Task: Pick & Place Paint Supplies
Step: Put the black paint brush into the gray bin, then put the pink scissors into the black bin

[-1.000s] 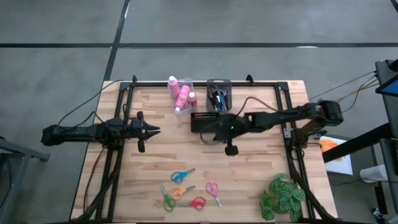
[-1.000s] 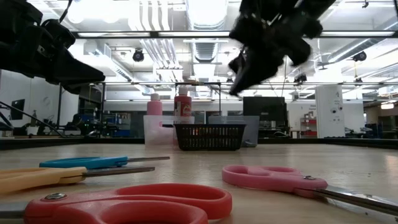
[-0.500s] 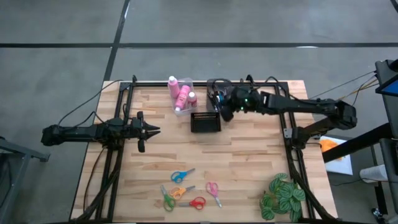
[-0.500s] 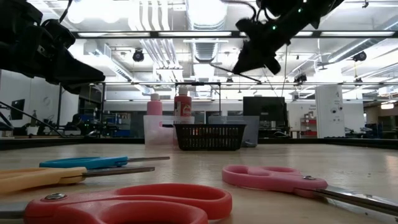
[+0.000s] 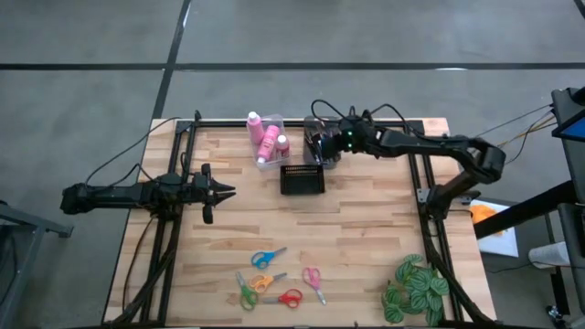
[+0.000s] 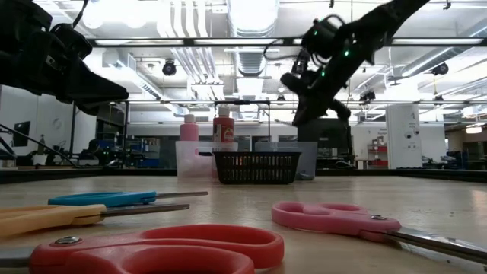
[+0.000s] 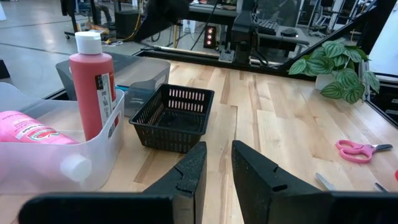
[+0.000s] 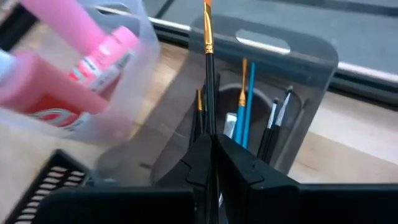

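My right gripper [image 5: 327, 151] [image 8: 212, 144] hovers over the grey bin [image 5: 315, 128] [image 8: 311, 68] at the far edge, shut on a black-handled paintbrush [image 8: 209, 81] with an orange tip. Blue and black brushes [image 8: 249, 106] stand upright in that bin. Pink bottles [image 5: 265, 137] [image 8: 93, 56] sit in a clear bin beside it. Several scissors [image 5: 274, 279] [image 6: 335, 217] lie flat near the table's near edge. My left gripper [image 5: 224, 190] [image 7: 217, 168] waits open above the left side of the table. My right gripper pinches the paintbrush by its black handle [image 8: 210, 127] between the two fingers. The brush runs along the fingers and sticks out ahead of them, bristle end foremost. The fingers slant down from the table's right. The brush is lifted clear over the grey bin.
A black mesh basket [image 5: 302, 179] [image 7: 174, 115] stands just nearer than the two bins. A green leafy plant [image 5: 416, 288] sits at the near right corner. Bare wood lies between the basket and the scissors. A black frame [image 5: 302, 122] runs along the far edge.
My right gripper has swung from above the table's middle, beside the black basket, toward the far edge. It is now over the grey bin, staying shut on the brush. The left arm has kept still.
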